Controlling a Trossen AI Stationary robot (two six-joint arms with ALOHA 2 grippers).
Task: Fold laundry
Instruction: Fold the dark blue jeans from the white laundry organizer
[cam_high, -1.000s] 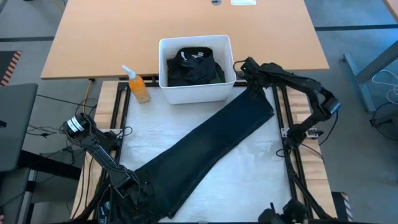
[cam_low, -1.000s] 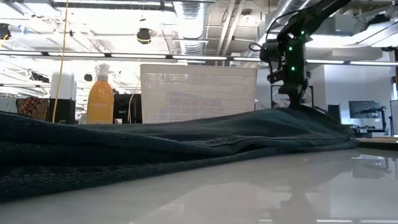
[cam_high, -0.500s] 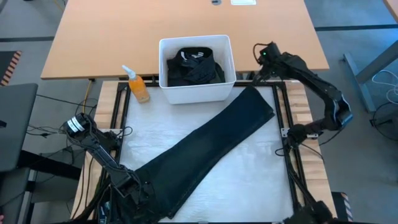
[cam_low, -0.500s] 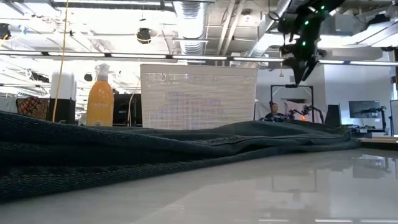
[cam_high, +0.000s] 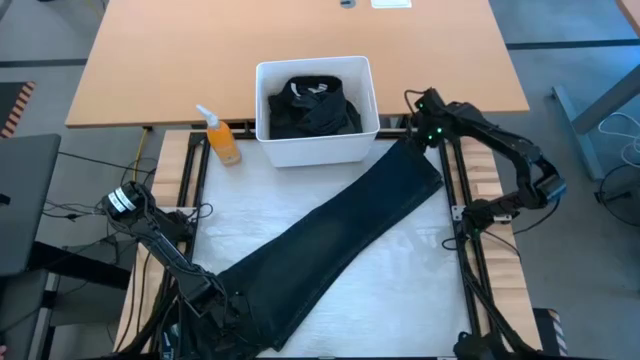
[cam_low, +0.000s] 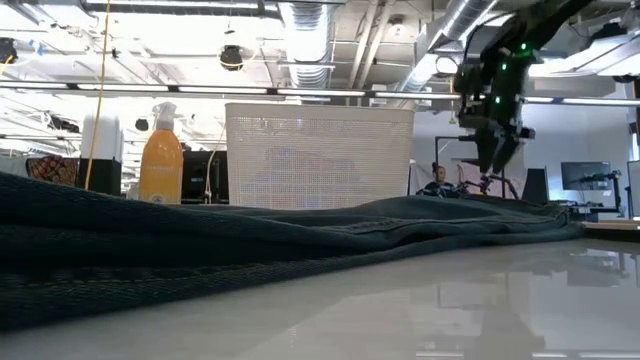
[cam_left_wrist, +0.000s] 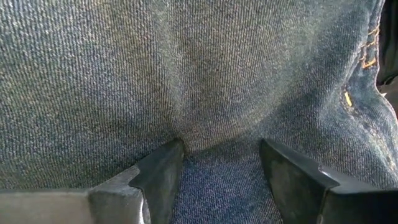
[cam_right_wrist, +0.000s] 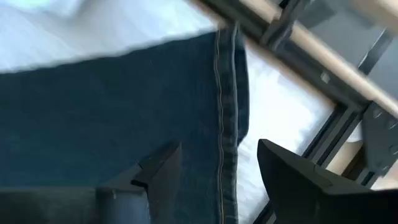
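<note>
Dark denim garment (cam_high: 335, 250) lies in a long strip running diagonally away from the white bin (cam_high: 316, 150), not yet folded short. More dark laundry (cam_high: 310, 105) waits inside that bin. Right gripper (cam_high: 420, 135), jaws apart and empty, hangs over the garment's bin-side end. Left gripper (cam_left_wrist: 217, 171) stands wide on its far end.

Bright ceiling strip lights (cam_low: 200, 92) glare overhead; the near tabletop (cam_low: 420, 310) blurs glossy

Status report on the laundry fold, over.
Right gripper open, above the jeans' far end, holding nothing. Left gripper open, pressed on denim at near end. White bin of clothes close by.
</note>
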